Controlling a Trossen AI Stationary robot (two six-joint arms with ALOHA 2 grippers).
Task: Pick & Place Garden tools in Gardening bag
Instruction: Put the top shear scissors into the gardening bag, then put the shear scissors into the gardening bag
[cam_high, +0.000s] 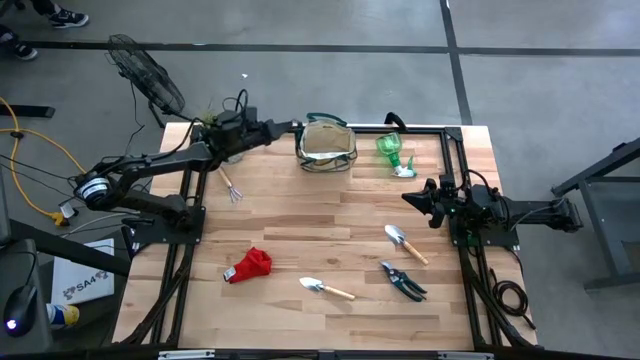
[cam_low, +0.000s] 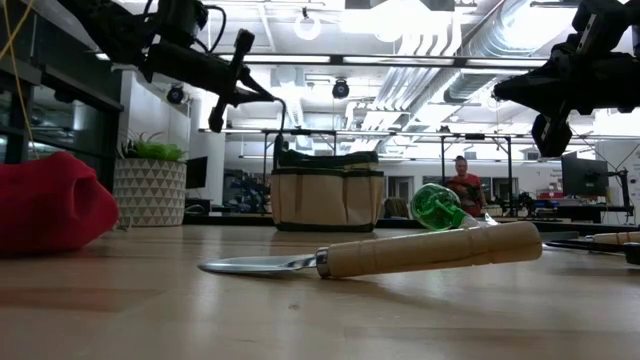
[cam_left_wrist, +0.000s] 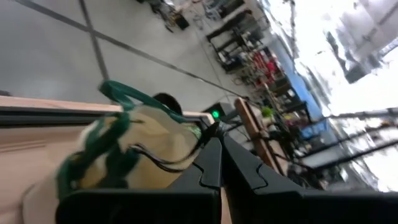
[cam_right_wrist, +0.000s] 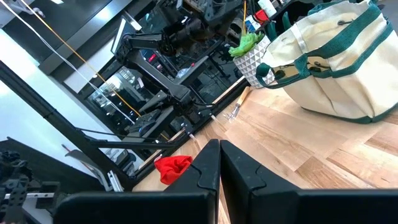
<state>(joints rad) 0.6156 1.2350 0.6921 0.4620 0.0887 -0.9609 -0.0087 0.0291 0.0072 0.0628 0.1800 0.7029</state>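
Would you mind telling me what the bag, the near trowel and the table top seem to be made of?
Bag: looks like beige woven fabric with dark green trim, soft-sided. Trowel: shiny metal blade, pale unpainted wooden handle, grain faintly visible. Table: light wood planks, joined strips, smooth, probably sealed.

Your two arms are dark, near-black, built of chunky jointed links. The left arm (cam_high: 150, 170) carries a silver-white ring at its base joint, and thin black cables run along it. The right arm (cam_high: 520, 212) is all black. Each gripper's fingers (cam_right_wrist: 205, 168) are matte black, angular wedges.
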